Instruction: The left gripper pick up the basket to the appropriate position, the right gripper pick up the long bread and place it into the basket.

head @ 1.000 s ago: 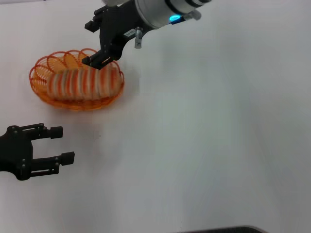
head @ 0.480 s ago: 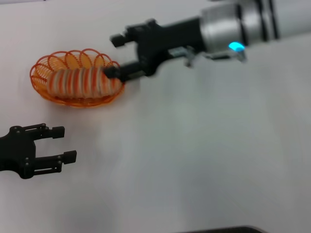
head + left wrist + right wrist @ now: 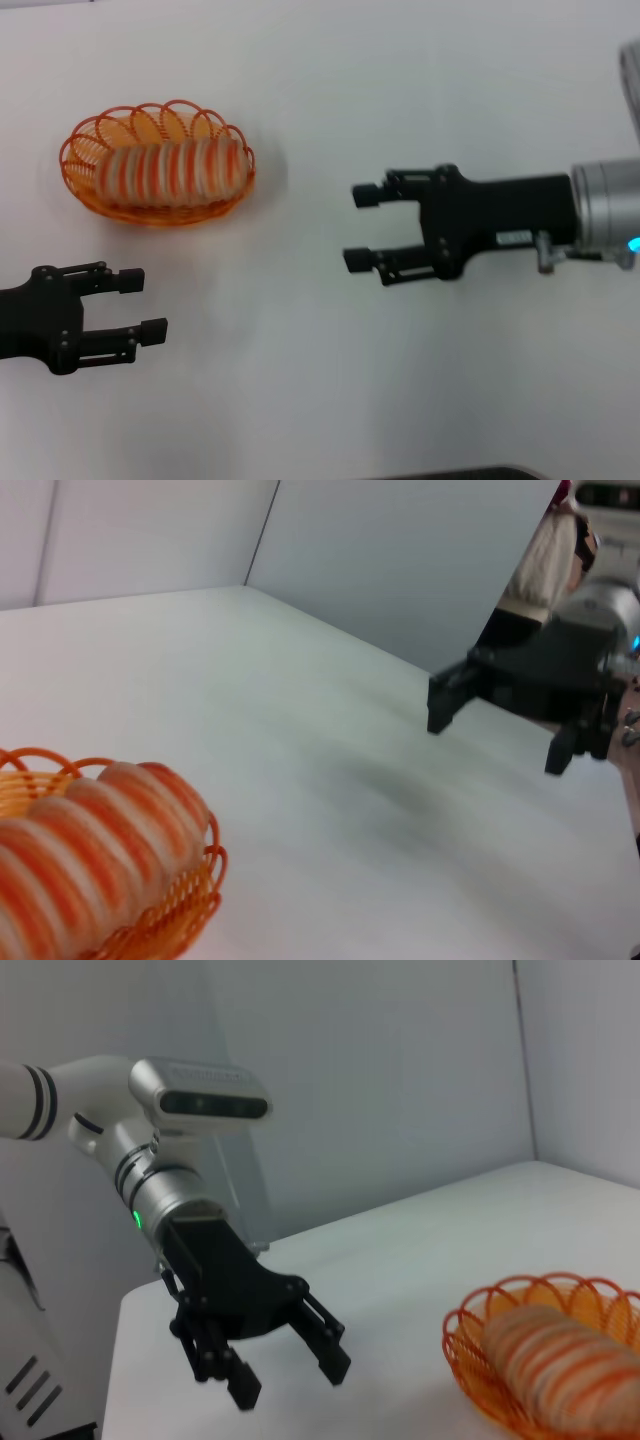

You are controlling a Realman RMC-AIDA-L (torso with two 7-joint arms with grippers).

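With the long bread lying in the basket on the white desk, the right tool and left tool hang open and empty; a careless sweep could topple the basket

No text or label can be read anywhere

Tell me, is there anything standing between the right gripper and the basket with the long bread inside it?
Nothing visible does. The right gripper is open and empty, apart from the basket, with only bare table between them. The long bread already lies inside the basket. The left gripper is open, nearer the robot, off that line.
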